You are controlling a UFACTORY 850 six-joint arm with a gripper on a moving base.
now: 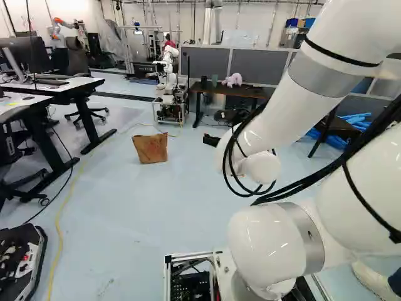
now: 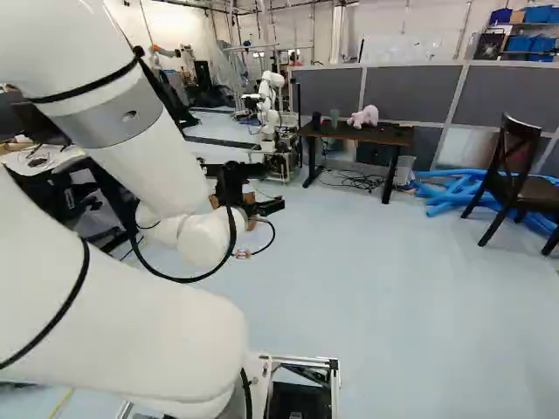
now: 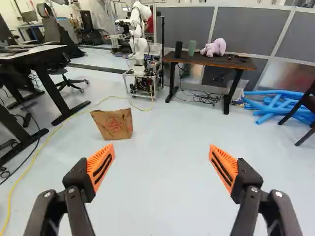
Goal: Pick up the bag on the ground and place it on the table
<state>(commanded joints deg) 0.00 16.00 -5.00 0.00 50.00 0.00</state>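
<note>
Your jaws stand wide apart. Ahead, the brown bag point(image 3: 114, 124) sits on the floor point(image 3: 160, 182) at eleven o'clock, the counter point(image 3: 199, 59) toward one.

There is passage over the floor point(image 3: 167, 152) between the bag point(image 3: 114, 124) and the blue tubes point(image 3: 278, 104), straight toward the desk point(image 3: 206, 60). Another robot point(image 3: 140, 54) stands just beside the desk; cups point(image 3: 192, 47) and a plush point(image 3: 214, 47) obstruct its top. A chair point(image 2: 515, 170) flanks the tubes.
</note>
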